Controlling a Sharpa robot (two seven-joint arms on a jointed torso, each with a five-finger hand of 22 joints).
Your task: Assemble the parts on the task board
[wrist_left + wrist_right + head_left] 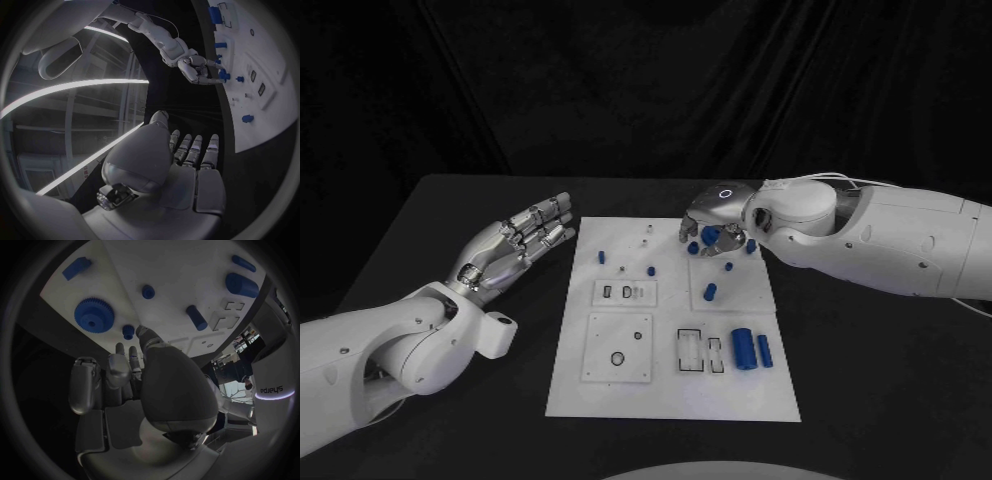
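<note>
While lying flat, large blue cylinder, long axis front-to-back.

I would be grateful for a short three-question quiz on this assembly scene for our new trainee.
1. True or false: the left robot hand is holding a blue part.
2. Which robot hand is over the far end of the task board?
A. left
B. right
C. both
3. Fill in the missing word: the two largest blue cylinders lie side by side near the board's ____ edge, as seen from the robot.

Key:
1. False; it is held flat with its fingers apart, beside the board, holding nothing.
2. B; the right robot hand is there, by the blue gear.
3. right
</note>
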